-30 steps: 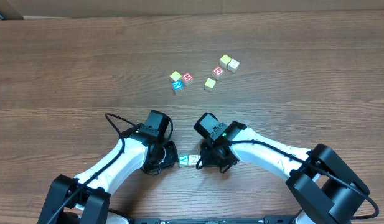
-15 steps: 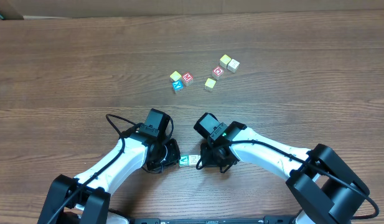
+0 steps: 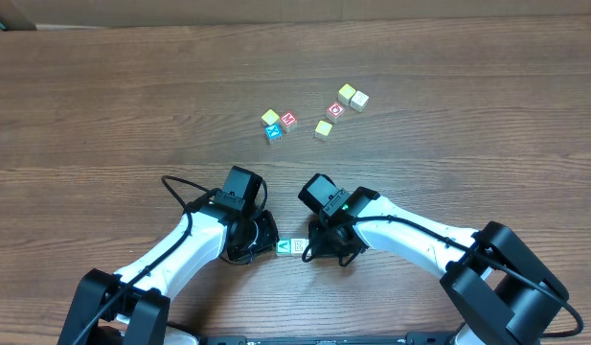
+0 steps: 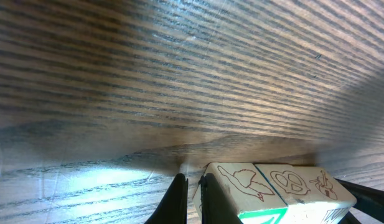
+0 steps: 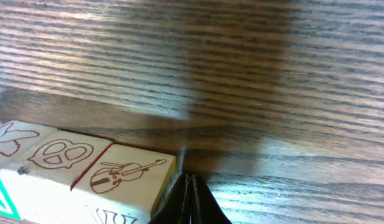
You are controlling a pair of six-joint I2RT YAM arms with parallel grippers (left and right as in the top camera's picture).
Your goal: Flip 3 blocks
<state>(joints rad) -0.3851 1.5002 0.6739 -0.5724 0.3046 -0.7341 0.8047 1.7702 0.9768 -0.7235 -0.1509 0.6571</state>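
The three small wooden alphabet blocks (image 3: pixel 290 247) lie in a tight row, side against side, toward the 6 o'clock edge of the brown wood-grain table (image 3: pixel 103 96), between the two grippers. From overhead, the block at the row's 9 o'clock end shows a green face with a white letter, and the next one shows pale tan. The 3 o'clock end is partly hidden under the right arm. In the wrist views the side faces carry red-brown line drawings, among them a pretzel (image 5: pixel 61 155) and a violin (image 5: pixel 123 174).

The left gripper (image 4: pixel 190 196) has its fingers pressed nearly together on nothing. Its tips are down at the tabletop just beside the row's 9 o'clock end, and I cannot tell whether they touch it. The right gripper (image 5: pixel 188 198) is also pressed together and empty, its tip right by the violin block at the 3 o'clock end.

Well apart, toward 12 o'clock, sits a loose scatter of small yellow-topped, red, blue and pale cubes (image 3: pixel 314 115).
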